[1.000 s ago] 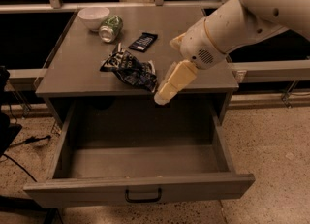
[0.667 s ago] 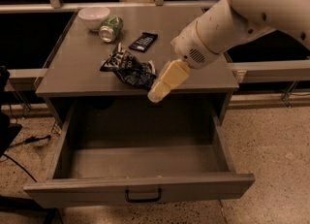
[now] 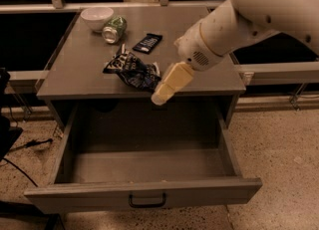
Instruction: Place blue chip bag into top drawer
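Camera view, hand beside blue chip bag, grip unclear, can, bowl, wrapper behind, top drawer open below

Grey tabletop: white bowl at back left, green can on its side just beside it. Dark bar wrapper flat, right of can. Black cable on speckled floor, left. My gripper hangs over the tabletop's front edge.
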Tool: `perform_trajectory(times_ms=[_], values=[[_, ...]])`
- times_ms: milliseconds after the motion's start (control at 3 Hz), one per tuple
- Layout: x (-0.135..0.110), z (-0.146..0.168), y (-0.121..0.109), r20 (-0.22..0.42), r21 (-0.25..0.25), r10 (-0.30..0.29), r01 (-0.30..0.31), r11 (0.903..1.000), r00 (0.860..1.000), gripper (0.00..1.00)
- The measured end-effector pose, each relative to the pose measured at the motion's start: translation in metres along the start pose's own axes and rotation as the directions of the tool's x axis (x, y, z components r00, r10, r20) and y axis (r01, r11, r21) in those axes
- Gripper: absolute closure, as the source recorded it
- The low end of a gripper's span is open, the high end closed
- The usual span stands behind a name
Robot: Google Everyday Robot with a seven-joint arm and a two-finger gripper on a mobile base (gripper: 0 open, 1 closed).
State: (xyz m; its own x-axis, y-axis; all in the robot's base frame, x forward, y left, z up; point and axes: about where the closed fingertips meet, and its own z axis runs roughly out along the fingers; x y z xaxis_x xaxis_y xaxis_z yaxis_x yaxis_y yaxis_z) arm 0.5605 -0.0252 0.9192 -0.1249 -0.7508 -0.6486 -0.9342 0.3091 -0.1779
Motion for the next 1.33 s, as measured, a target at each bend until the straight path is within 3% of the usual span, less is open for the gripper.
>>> perform_trajectory(times_ms=[667, 1333], values=[[-0.008, 0.023, -0.017, 0.014, 0.009, -0.022, 0.022, 0.9997, 1.000, 0.00], [-0.007, 0.063, -0.046, 0.021, 0.011, 0.001, -0.001, 0.9999, 1.000, 0.00]])
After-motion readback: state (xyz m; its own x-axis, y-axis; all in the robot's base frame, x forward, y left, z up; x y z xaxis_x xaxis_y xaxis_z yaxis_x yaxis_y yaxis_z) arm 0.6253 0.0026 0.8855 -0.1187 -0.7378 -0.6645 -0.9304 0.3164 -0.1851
